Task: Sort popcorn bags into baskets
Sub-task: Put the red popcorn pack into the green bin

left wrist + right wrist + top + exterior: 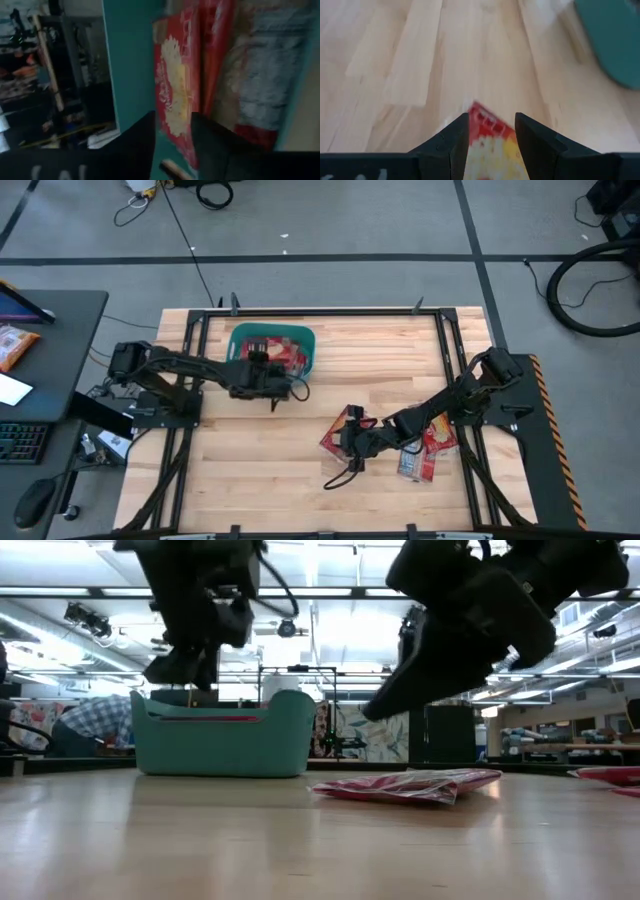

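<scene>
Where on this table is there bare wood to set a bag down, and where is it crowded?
Free: the wood in front of the teal basket, down to the table's near edge, and the strip between basket and right arm. Crowded: the loose popcorn bags by the right gripper, and the basket, where the left gripper hangs.

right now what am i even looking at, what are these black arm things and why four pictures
Two robot arms at a wooden table, sorting red popcorn bags into a teal basket. One picture looks straight down, one sits at table height, and two come from cameras on the arms' wrists. The left gripper hangs over the basket's edge, above bags already inside, fingers apart, holding nothing visible. The right gripper is low over a loose bag on the table, fingers open on either side of it. More bags lie near the right arm.
</scene>
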Available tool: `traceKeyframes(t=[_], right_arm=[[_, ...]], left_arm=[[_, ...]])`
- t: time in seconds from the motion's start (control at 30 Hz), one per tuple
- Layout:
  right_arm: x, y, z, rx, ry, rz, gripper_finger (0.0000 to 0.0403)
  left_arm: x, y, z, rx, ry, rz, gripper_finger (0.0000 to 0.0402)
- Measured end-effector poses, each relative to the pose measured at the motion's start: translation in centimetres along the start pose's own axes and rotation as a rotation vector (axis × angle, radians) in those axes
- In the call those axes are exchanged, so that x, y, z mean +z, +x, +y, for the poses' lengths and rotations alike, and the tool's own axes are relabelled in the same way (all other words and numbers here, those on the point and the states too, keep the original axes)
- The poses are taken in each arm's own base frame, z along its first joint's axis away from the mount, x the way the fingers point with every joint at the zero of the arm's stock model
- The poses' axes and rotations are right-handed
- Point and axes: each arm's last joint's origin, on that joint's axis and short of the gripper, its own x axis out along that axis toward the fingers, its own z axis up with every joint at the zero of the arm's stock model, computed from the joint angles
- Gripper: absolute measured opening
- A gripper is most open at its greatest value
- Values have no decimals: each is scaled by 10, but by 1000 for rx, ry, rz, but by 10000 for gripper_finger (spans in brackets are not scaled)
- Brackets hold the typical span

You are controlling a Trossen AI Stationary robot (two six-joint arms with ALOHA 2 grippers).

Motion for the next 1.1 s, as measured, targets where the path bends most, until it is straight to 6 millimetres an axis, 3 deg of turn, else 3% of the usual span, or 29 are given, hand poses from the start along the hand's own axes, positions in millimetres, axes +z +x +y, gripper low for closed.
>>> traceKeyframes(t=[0.17, 0.33, 0.5, 0.73, 0.87, 1.1], right_arm=[[-3, -9, -3, -9, 38, 95, 165], [-11, -20, -10, -72, 89, 236, 165], [-24, -27, -17, -178, 142, 356, 165], [-32, -33, -14, -185, 143, 424, 165], [-30, -24, -10, -154, 123, 376, 165], [-22, 17, -4, -10, 90, 198, 165]], left_arm=[[-5, -28, 3, -41, -65, -128, 150], [0, -57, -3, -287, -166, -335, 152], [2, -76, -22, -477, -172, -419, 152], [-8, -84, -64, -611, -179, -472, 153], [-15, -89, -84, -653, -215, -501, 153], [-20, -111, -100, -743, -290, -575, 153]])
